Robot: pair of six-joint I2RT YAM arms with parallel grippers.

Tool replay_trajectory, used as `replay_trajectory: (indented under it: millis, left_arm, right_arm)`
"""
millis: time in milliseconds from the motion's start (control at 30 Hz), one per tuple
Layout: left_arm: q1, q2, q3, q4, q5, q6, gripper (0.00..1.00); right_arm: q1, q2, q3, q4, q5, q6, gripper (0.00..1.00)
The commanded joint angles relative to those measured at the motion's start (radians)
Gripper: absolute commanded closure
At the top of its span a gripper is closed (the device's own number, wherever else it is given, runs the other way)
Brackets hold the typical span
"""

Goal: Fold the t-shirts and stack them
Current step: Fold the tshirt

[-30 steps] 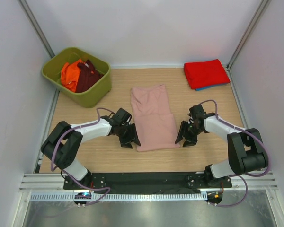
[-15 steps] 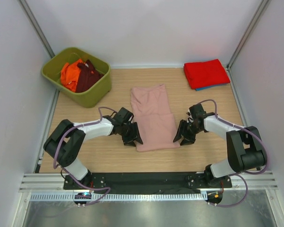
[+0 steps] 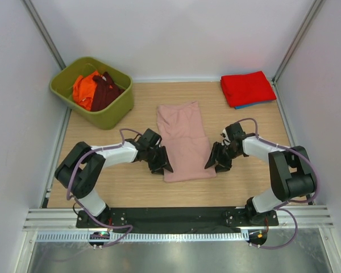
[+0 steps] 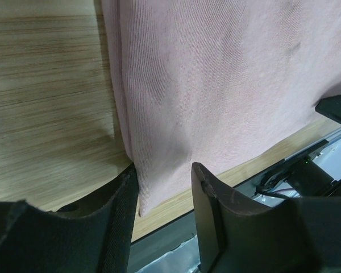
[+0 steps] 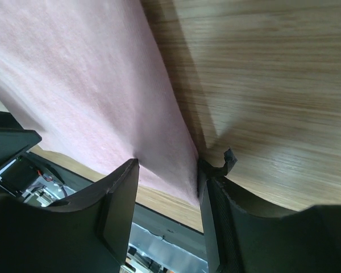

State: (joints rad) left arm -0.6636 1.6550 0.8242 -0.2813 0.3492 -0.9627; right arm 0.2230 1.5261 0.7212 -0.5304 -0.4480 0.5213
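Note:
A dusty-pink t-shirt (image 3: 182,133), folded into a long strip, lies flat mid-table. My left gripper (image 3: 161,165) sits low at its near-left corner and is open. In the left wrist view the gripper (image 4: 163,176) straddles the pink cloth (image 4: 216,85), whose edge touches the outer finger (image 4: 116,216). My right gripper (image 3: 212,162) is open at the near-right corner. In the right wrist view that gripper (image 5: 167,168) has the pink hem (image 5: 85,74) between its jaws, its edge reaching the right finger. A folded red t-shirt (image 3: 247,86) rests on a blue one (image 3: 245,105) at the back right.
A green bin (image 3: 111,111) at the back left holds an orange tee (image 3: 84,91) and a maroon tee (image 3: 105,91). The wooden table (image 3: 244,182) ends at a black rail (image 3: 176,216) by the arm bases. White walls enclose the sides and back.
Both grippers have slid inward over the pink shirt's near corners. The left jaws have narrowed around the cloth edge. The shirt has not moved.

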Motion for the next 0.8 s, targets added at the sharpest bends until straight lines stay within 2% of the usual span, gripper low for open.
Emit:
replay_trajectory:
  millis: [0, 100, 233, 300, 333, 367, 467, 633, 767]
  left_arm:
    - [-0.005, 0.069, -0.022, -0.009, -0.104, 0.019, 0.56]
    - [-0.005, 0.086, -0.026, -0.009, -0.110, 0.018, 0.61]
    - [-0.005, 0.095, -0.023, -0.007, -0.121, 0.021, 0.73]
    - [-0.005, 0.101, -0.020, -0.009, -0.121, 0.027, 0.84]
    - [-0.005, 0.101, -0.017, -0.007, -0.119, 0.028, 0.89]
    - [-0.005, 0.101, -0.016, -0.007, -0.118, 0.031, 0.98]
    - [-0.005, 0.088, -0.008, -0.005, -0.107, 0.045, 1.00]
    - [-0.016, 0.034, -0.017, -0.038, -0.090, 0.045, 1.00]
    - [-0.034, -0.026, -0.026, -0.127, -0.081, 0.021, 1.00]
  right_arm:
    - [0.032, 0.074, -0.034, 0.101, 0.129, -0.058, 0.47]
    - [0.047, 0.077, -0.039, 0.109, 0.127, -0.053, 0.51]
    - [0.049, 0.060, -0.045, 0.115, 0.121, -0.052, 0.62]
    - [0.049, 0.052, -0.048, 0.121, 0.112, -0.055, 0.69]
    - [0.049, 0.043, -0.051, 0.125, 0.091, -0.056, 0.79]
    - [0.050, 0.036, -0.052, 0.136, 0.082, -0.058, 0.84]
    - [0.052, 0.010, -0.068, 0.158, 0.032, -0.056, 0.98]
    - [0.075, -0.066, -0.107, 0.170, -0.021, -0.017, 0.99]
    - [0.105, -0.177, -0.121, 0.129, -0.029, 0.054, 0.99]
